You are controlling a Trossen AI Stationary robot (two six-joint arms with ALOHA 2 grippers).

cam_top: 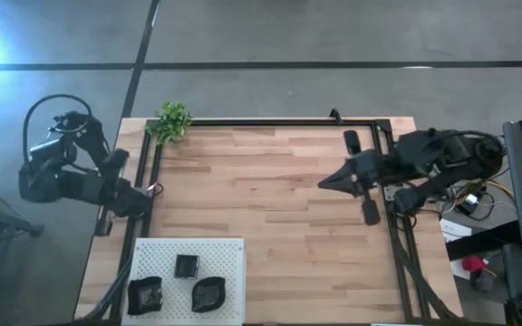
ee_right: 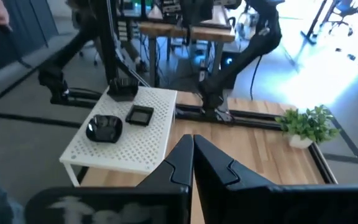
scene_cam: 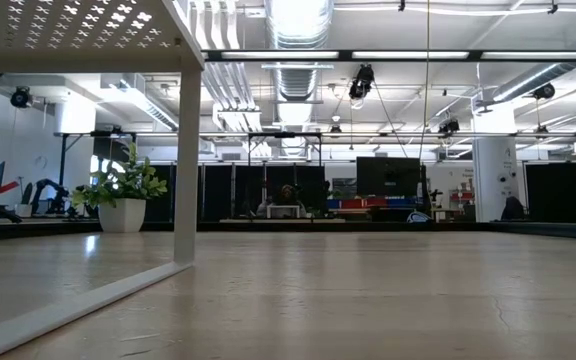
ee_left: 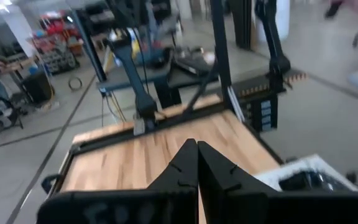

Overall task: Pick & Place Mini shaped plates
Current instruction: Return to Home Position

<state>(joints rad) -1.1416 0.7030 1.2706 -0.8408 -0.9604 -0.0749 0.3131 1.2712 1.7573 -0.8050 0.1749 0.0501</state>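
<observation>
Both pairs of fingers are pressed shut, tip against tip. The mini shaped plates sit in three dark piles on the white perforated shelf, near the left gripper, well apart from the right gripper

Floor: grey concrete, dark stripe at 12 o'clock of the table.
Ceiling: light strips, silver ducts.
Far side: dark panels.
</observation>
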